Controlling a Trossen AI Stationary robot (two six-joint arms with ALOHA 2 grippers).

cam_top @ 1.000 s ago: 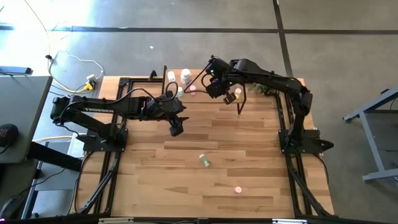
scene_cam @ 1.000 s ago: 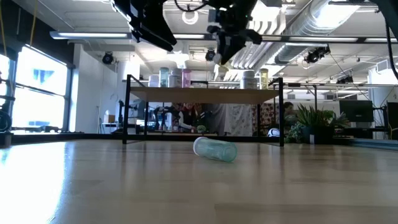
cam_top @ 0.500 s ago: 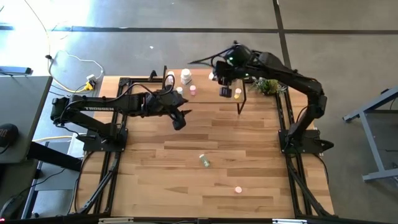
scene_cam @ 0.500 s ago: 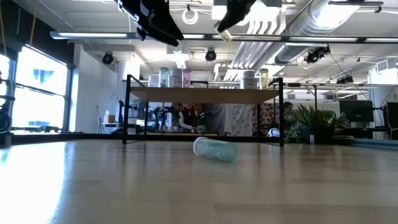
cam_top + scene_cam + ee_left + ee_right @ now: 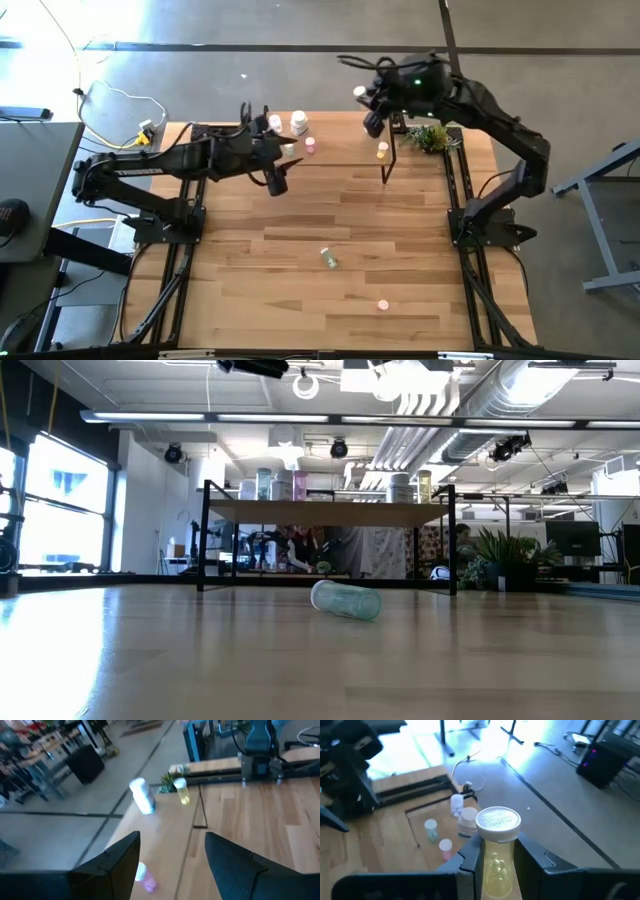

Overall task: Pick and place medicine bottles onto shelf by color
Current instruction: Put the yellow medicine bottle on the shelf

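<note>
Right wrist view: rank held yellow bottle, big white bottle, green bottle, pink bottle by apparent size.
1. held yellow bottle, nearest the camera, so its size is exaggerated.
2. big white bottle.
3-4. green bottle and pink bottle: look alike, not ranked.

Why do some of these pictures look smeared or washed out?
Left wrist view: the white bottle and yellow bottle are smeared. Right wrist view: bright light bleaches the floor, while the yellow bottle in the right gripper stays sharp. Low view: the green bottle looks soft.
</note>
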